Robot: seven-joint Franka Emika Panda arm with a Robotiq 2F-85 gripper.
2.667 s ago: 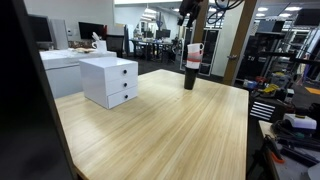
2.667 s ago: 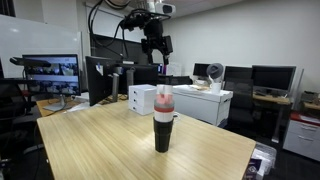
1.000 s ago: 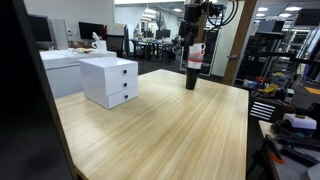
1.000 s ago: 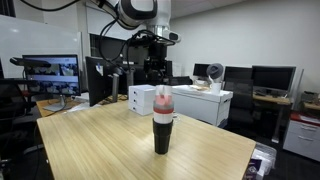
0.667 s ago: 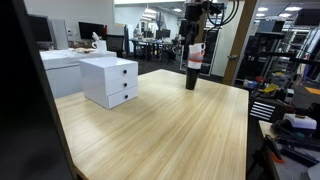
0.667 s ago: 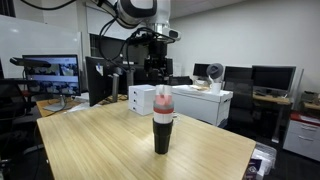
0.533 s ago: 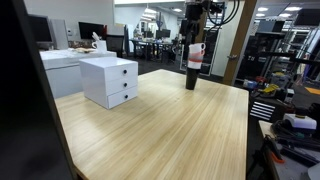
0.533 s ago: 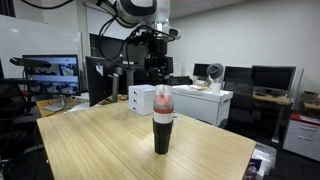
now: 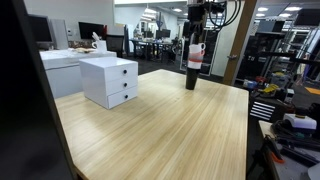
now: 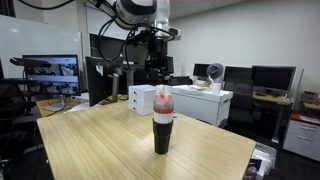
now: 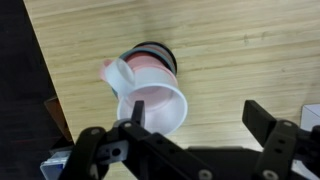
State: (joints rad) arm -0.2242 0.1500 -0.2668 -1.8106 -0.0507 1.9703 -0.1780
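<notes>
A stack of cups [image 9: 191, 66] stands on the far part of the wooden table [image 9: 160, 135]: a black base with pink and white plastic cups on top. It also shows in an exterior view [image 10: 163, 120]. My gripper [image 9: 196, 27] hangs just above it, open and empty; in an exterior view the gripper [image 10: 155, 72] is level with the stack's top, behind it. In the wrist view the top cup's open mouth [image 11: 152, 102] lies by the left finger [image 11: 131, 108], and the gripper [image 11: 197, 115] is centred to its right.
A white three-drawer unit [image 9: 110, 80] stands on the table's side; it also shows in an exterior view [image 10: 143, 98]. Office desks, monitors [image 10: 52, 72] and shelves surround the table. The table edge [image 9: 225, 85] runs close to the cups.
Over 2.7 s the gripper has come down from high above to just over the cup stack. In the last second it has barely moved. The cups have not moved.
</notes>
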